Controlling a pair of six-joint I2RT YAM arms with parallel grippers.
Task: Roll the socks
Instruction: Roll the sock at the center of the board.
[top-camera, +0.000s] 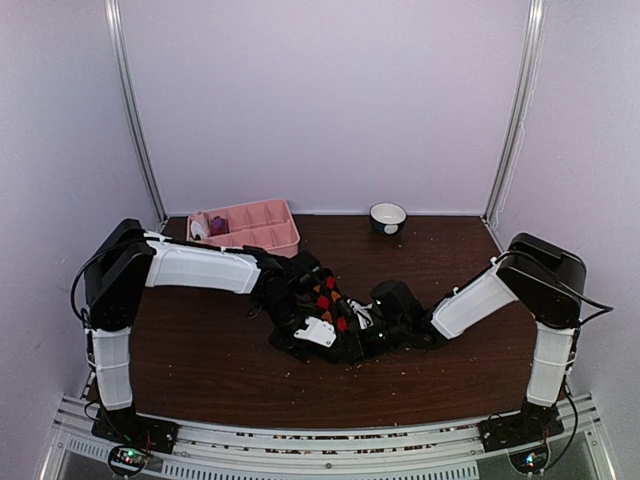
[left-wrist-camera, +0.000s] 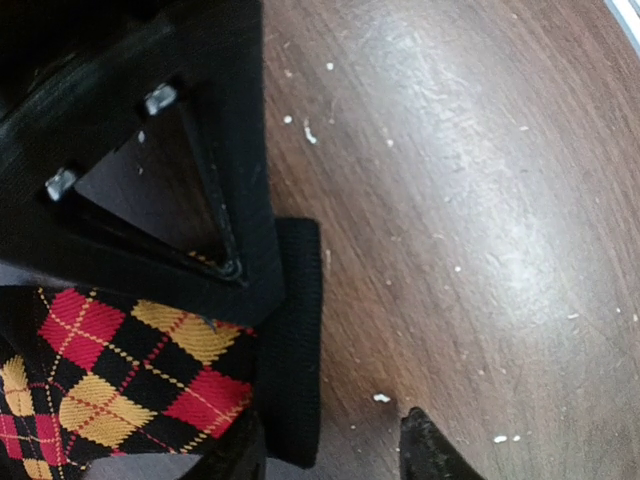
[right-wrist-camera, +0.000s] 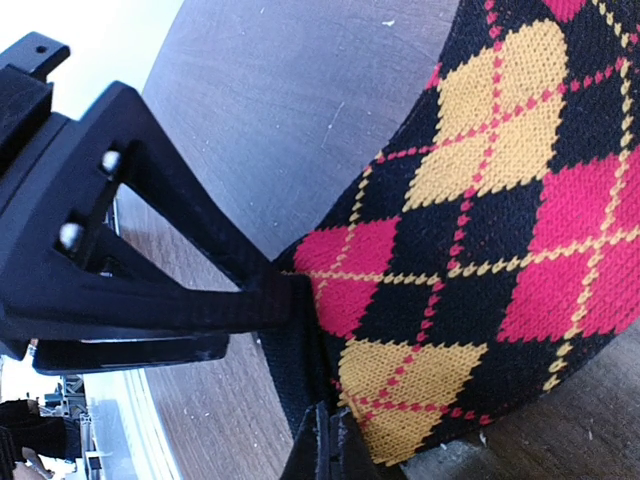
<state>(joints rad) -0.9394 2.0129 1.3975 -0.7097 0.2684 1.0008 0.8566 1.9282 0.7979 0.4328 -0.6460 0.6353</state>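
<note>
1. Black argyle sock (top-camera: 328, 297) lies mid-frame on the table (top-camera: 200, 350), looks soft, light and floppy
2. Right gripper (right-wrist-camera: 305, 370) pinches its edge tight
3. Left gripper (left-wrist-camera: 330, 350) sits spread over the cuff (left-wrist-camera: 295, 340), I'd grab there

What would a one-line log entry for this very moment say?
right gripper: shut on argyle sock edge | left gripper: open at the sock's cuff | place: table
</note>
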